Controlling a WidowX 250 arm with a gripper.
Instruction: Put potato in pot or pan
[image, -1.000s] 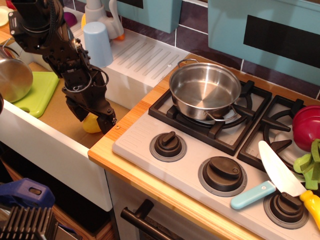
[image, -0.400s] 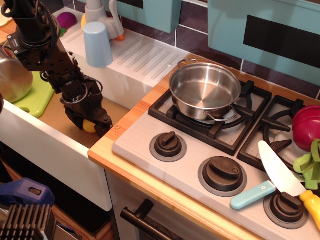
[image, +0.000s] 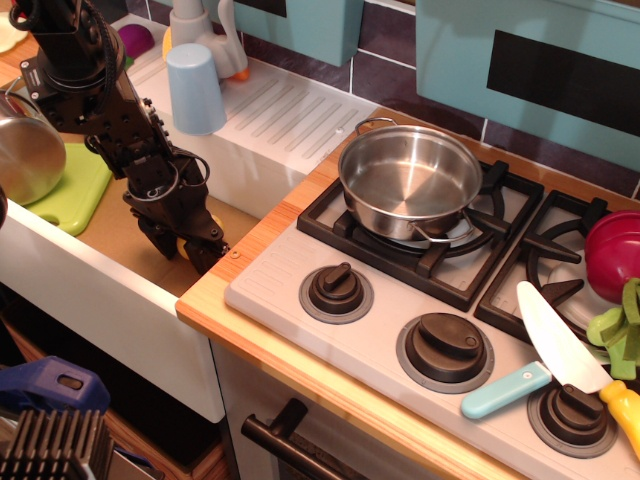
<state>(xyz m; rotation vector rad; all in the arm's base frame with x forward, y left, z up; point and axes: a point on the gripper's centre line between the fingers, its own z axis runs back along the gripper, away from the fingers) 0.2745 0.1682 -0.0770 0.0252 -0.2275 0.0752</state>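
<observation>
observation.image: potato (image: 184, 246) (mostly hidden) inside pincer (image: 186, 248); long axis unreadable.

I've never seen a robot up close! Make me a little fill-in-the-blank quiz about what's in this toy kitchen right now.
1. The gripper is down inside the ____, closed around the yellow potato.
2. The steel pan sits on a stove burner and holds ____.
3. The toy knife lying on the stove front has a light ____ handle.
4. The blue cup stands ____ on the white drainboard.

Missing words: sink; nothing; blue; upside down
</observation>
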